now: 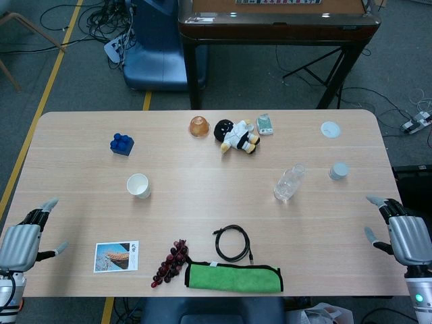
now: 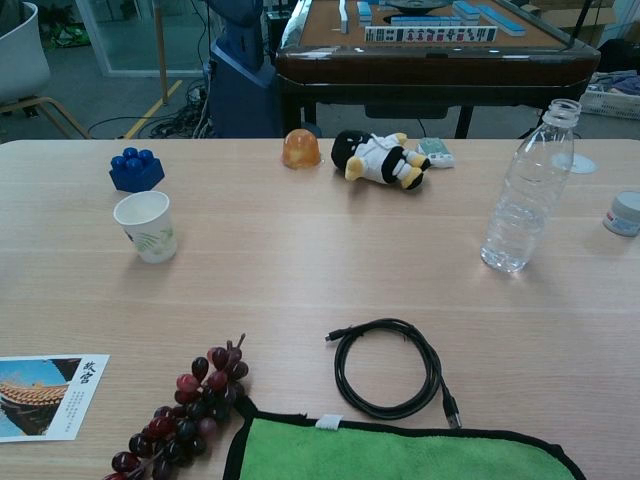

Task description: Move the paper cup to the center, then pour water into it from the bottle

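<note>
- Your left hand (image 1: 23, 237) is over the left end of the light wooden table (image 1: 202, 223), fingers apart, holding nothing
- Your right hand (image 1: 405, 233) is over the right edge, fingers apart too, with nothing in it
- The small white paper cup (image 1: 138, 185) stands upright on the left side of the table, not in the middle yet
- The clear plastic water bottle (image 1: 289, 182) stands upright on the right side with its top open, well apart from the cup
- A blue toy brick (image 1: 122, 144) sits behind the cup
- An orange dome (image 1: 199, 126) and a black and white stuffed toy (image 1: 236, 136) lie near the far edge
- A small jar with a white lid sits just to the right of the bottle
- A black coiled cable (image 1: 233, 243) lies near the front, just behind a folded green cloth (image 1: 233, 277)
- A bunch of dark red grapes (image 1: 170, 262) lies between the cloth and a picture card (image 1: 116, 256)
</note>
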Robot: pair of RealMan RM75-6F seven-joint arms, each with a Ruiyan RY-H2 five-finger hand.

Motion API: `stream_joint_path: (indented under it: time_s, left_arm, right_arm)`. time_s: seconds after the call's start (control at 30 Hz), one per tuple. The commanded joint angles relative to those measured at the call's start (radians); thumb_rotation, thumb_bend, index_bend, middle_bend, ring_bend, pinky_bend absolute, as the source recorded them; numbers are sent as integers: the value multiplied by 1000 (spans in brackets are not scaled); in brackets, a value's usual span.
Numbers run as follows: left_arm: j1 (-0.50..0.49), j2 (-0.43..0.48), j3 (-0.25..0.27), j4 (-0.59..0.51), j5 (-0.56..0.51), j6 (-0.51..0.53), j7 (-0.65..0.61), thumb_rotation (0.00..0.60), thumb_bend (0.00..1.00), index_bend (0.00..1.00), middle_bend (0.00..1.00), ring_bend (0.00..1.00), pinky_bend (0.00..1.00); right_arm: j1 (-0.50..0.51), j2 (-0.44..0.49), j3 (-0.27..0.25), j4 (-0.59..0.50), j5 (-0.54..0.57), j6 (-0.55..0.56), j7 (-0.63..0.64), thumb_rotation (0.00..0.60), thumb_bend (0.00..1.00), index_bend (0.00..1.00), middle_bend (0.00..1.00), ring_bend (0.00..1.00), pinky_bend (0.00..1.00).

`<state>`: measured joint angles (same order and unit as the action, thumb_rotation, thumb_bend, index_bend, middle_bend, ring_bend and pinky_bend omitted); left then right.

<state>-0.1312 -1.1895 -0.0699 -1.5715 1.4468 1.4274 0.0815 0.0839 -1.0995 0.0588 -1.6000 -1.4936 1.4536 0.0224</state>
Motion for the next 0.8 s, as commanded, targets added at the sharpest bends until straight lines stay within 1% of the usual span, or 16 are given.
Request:
stream_joint_path:
  time_s: [0.03, 0.2, 0.3, 0.37, 0.47, 0.57, 0.6, 0.7, 0.8]
  left_arm:
    - [-18, -2, -17, -23, -29, -32, -25, 600, 127, 0, 146, 221, 501]
    - [-54, 24, -39, -76, -74, -103, -65, 600, 127, 0, 103, 203, 498]
    - [-86, 31, -53, -79, -113, -154, -21, 600, 128, 0, 76, 188, 494]
    - [-108, 33, -59, -76, -153, -195, 21, 600, 128, 0, 42, 158, 467]
    - [-146, 33, -65, -60, -215, -265, 85, 600, 129, 0, 1, 82, 387]
    - [-180, 34, -70, -60, -283, -338, 122, 600, 142, 0, 0, 10, 265]
    - [-190, 36, -69, -57, -289, -356, 125, 600, 151, 0, 0, 1, 219]
    - [-219, 30, -69, -39, -308, -389, 156, 600, 173, 0, 0, 0, 133]
    - [-251, 15, -70, -26, -341, -420, 197, 600, 193, 0, 0, 0, 93]
  right_arm:
    - [4, -1, 3, 0, 2, -4, -2, 600, 336, 234, 282, 221, 401]
    - [12, -6, 4, 1, 5, -19, -8, 600, 336, 240, 282, 221, 401]
    - [16, -9, 2, 3, 10, -30, -12, 600, 336, 244, 282, 221, 401]
    - [18, -10, 2, 3, 11, -33, -14, 600, 336, 249, 282, 221, 401]
    - [17, -9, 1, 2, 10, -32, -16, 600, 336, 262, 284, 221, 401]
    - [15, -7, 0, 2, 13, -31, -15, 600, 336, 264, 286, 221, 401]
    - [15, -7, -1, 2, 14, -32, -15, 600, 336, 264, 286, 221, 401]
    - [13, -6, 0, 2, 18, -30, -15, 600, 336, 268, 286, 221, 401]
    - [12, -7, 0, 4, 19, -30, -17, 600, 336, 276, 286, 221, 401]
